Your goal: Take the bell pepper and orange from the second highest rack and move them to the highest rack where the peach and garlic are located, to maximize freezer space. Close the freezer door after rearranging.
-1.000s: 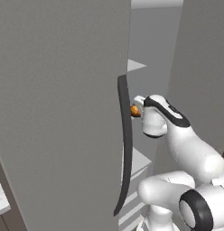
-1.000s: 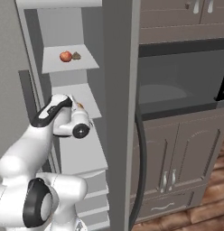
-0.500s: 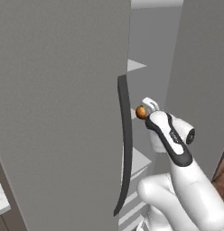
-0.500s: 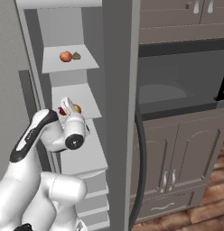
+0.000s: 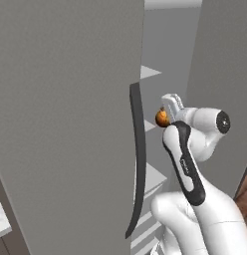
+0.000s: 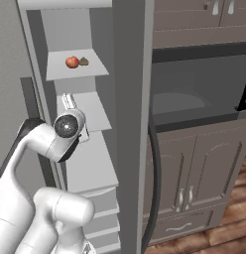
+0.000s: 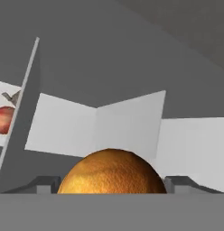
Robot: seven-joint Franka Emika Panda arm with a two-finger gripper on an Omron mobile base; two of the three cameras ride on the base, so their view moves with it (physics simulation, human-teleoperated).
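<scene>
Orange (image 7: 112, 173) sits between my jaws, which stand wide around it at the second highest rack of the freezer (image 6: 132, 99); whether I grip it I cannot tell. Peach (image 6: 72, 62) lies on the highest rack (image 6: 95, 69) above

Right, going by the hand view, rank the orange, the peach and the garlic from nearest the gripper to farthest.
1. orange: between the fingertips of the gripper, bottom centre.
2. peach: far left, beyond the shelf edge.
3. garlic: next to the peach, slightly farther; these two are nearly too close to call.
</scene>
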